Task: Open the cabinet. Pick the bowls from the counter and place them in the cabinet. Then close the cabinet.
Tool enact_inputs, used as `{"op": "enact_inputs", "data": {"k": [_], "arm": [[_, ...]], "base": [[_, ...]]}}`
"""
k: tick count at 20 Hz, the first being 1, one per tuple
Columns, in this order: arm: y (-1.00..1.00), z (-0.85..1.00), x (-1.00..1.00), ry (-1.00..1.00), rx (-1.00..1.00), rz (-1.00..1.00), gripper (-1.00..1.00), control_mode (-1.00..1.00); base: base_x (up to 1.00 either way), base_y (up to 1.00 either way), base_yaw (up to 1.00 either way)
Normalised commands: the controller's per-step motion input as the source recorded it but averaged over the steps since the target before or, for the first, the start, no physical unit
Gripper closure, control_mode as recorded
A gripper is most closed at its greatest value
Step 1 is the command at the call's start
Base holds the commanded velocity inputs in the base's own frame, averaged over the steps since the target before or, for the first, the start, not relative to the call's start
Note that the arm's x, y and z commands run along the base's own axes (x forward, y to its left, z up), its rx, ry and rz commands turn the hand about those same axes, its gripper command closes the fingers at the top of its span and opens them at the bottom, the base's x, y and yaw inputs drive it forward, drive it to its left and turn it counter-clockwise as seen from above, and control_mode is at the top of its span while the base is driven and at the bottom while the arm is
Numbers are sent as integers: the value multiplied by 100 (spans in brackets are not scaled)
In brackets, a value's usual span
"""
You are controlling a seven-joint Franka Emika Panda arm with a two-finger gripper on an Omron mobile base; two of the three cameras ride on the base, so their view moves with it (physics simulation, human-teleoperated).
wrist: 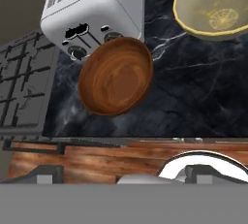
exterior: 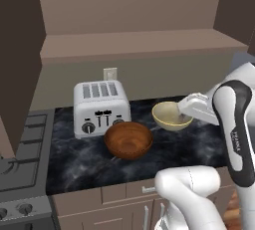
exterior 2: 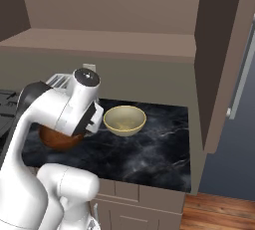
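- The wall cabinet [exterior: 134, 45] stands open above the counter [exterior: 89, 164]; its plain brown inner shelf is bare, and one door [exterior 2: 224, 59] swings out at the right of the right base view.
- The black, white-veined counter carries a silver four-slot toaster [exterior: 101, 107] at the back, near a grey stove top [exterior: 20, 159] on the left.
- The reddish-brown wooden bowl [exterior: 128, 140] sits upright just in front of the toaster, close to its lower right corner.
- The cream-yellow bowl [exterior: 171, 115] sits upright to the right of the wooden bowl and a little farther back, apart from it.
- The white arm reaches over the counter; its hand hangs in front of the cream bowl.
- The gripper [exterior: 188, 118] is spread wide and holds nothing; its tips are in the air in front of the cream bowl, short of its rim.
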Motion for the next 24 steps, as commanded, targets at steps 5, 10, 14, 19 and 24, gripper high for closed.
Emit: {"op": "enact_inputs", "data": {"k": [5,10,14,19,24], "arm": [[0,-30,25,-8,0,0,-100,-100],[0,-8,35,0,3,0,-100,-100],[0,-15,26,4,12,0,-100,-100],[2,-36,4,9,8,0,-100,-100],[9,-35,12,7,1,0,-100,-100]], "base": [[0,0,0],[0,0,0],[0,0,0],[0,0,0],[0,0,0]]}}
